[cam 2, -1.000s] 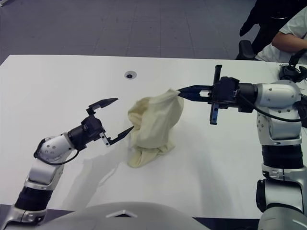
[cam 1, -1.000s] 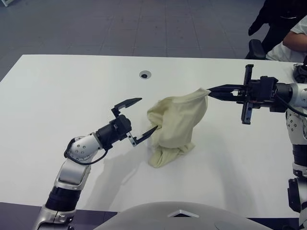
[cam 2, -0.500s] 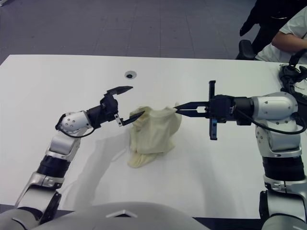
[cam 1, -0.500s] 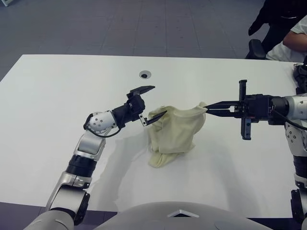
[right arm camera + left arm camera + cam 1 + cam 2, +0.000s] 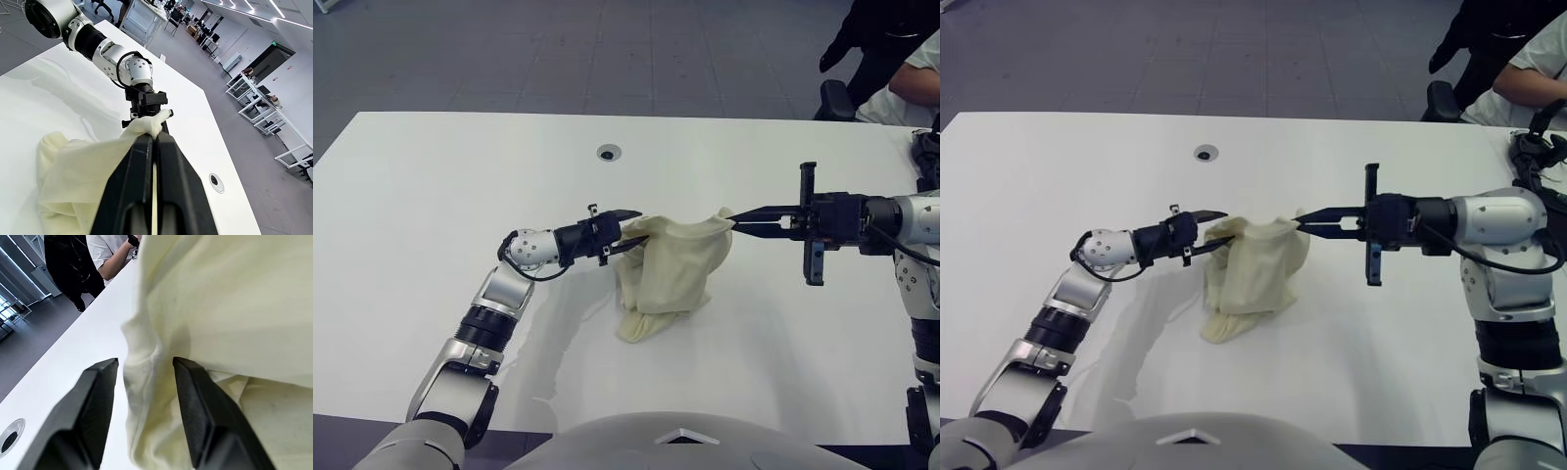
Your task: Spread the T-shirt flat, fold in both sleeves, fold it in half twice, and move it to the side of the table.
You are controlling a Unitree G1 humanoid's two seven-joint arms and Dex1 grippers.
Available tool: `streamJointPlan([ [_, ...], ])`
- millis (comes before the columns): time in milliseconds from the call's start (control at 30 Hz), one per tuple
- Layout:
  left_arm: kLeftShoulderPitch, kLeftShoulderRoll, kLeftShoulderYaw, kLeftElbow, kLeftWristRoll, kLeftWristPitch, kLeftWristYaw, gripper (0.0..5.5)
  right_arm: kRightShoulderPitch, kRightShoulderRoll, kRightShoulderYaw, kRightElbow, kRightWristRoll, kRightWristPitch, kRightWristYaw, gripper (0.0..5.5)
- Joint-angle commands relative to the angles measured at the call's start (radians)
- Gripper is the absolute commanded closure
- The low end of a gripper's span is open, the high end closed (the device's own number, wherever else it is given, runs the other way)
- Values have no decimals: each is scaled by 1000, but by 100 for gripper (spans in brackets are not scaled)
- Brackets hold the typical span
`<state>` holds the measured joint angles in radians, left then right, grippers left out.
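Two grippers have the pale yellow T-shirt point(image 5: 671, 269) between them, near the middle of the white table point(image 5: 431, 176). The right gripper point(image 5: 736, 219) has its fingers pressed together on a pinch of the shirt's top corner, holding it up off the table. The left gripper point(image 5: 636, 228) is at the opposite upper edge. Its fingers point(image 5: 98, 401) stand narrow on either side of a thick hem fold, and the cloth lies loose between them as they close. The upper edge hangs between the two grippers, while the rest droops in a crumpled bunch whose lower end rests on the table.

The shirt looks light, soft and limp, so it will sag and fold on itself wherever it is not held. I judge the spreading step barely begun. Good holds would be seams, hems or shoulders, where the cloth is doubled and less likely to slip. Drawing the grippers apart once both hold the shirt should open the fabric, but which part each gripper is at is unclear from the bunching.
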<state>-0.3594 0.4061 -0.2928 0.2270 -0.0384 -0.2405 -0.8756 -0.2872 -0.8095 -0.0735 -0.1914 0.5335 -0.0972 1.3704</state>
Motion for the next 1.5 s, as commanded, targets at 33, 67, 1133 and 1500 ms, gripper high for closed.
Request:
streamJointPlan([
  [33,3,3,11,-18,-10,-1,-7,425,-16,5,5,1,-16,-12,-4,550],
  [67,5,4,12,-22,-12,0,-9,443,-18,6,6,6,-21,-15,-6,550],
  [1133,-1154,161,-56,811,682,15,767,548,-1038,33,217,1210,-1130,-425,-1451,550],
  [1500,-464,321,-148,121,519,-271,466,548,-471,-73,411,832,-749,-773,-900,550],
])
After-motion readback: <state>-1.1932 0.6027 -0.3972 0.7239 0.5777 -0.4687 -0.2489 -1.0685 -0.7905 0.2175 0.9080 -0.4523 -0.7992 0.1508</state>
